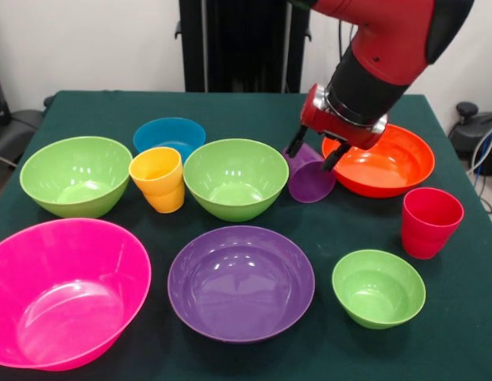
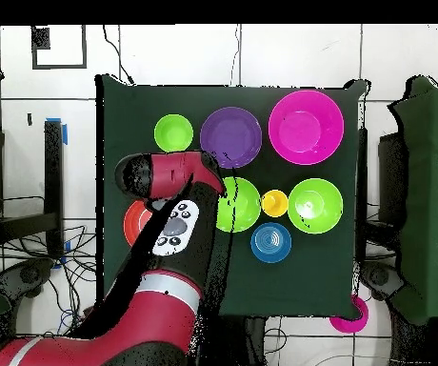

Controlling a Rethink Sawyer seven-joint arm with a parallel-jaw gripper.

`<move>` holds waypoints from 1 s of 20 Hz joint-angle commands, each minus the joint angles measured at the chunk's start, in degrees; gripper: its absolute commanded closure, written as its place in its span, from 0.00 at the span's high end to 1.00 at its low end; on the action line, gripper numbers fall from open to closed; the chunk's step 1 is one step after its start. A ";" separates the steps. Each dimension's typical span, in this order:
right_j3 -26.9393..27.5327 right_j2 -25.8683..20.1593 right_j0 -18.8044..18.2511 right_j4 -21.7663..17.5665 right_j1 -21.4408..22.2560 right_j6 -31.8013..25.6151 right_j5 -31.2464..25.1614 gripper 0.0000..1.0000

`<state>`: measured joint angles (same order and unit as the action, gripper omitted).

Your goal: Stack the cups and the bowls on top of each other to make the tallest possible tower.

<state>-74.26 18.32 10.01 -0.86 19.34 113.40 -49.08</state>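
Note:
My gripper (image 1: pixel 316 152) is open over the purple cup (image 1: pixel 309 178), one finger on each side, and the cup lies tilted between a lime green bowl (image 1: pixel 236 178) and the wide orange-red bowl (image 1: pixel 382 161). The yellow-orange cup (image 1: pixel 159 179) stands upright between the two large green bowls. The red cup (image 1: pixel 430 221) stands upright at the right. The blue bowl (image 1: pixel 170 136), another large green bowl (image 1: pixel 75 175), the hot pink bowl (image 1: pixel 63 292), the wide purple bowl (image 1: pixel 240 282) and a small green bowl (image 1: pixel 378 287) sit apart on the cloth. No tower stands.
The table has a dark green cloth (image 1: pixel 230 107). In the overhead view my arm (image 2: pixel 170 233) covers the gripper, the purple cup and the red cup. The pedestal (image 1: pixel 238 44) stands behind the table. A pink object (image 2: pixel 348 315) lies off the table.

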 commanded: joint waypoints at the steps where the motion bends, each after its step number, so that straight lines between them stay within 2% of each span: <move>1: 3.24 -4.48 0.43 -0.15 -4.33 6.16 -5.68 1.00; 7: 0.26 -4.63 0.60 0.19 -4.27 7.14 -1.59 1.00; 14: -0.81 -3.87 1.19 0.44 -3.81 8.03 -2.62 1.00; 20: 2.81 -3.67 0.67 0.48 -6.62 8.24 -3.63 1.00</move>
<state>-73.72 18.42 10.48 -0.85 16.04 113.40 -49.95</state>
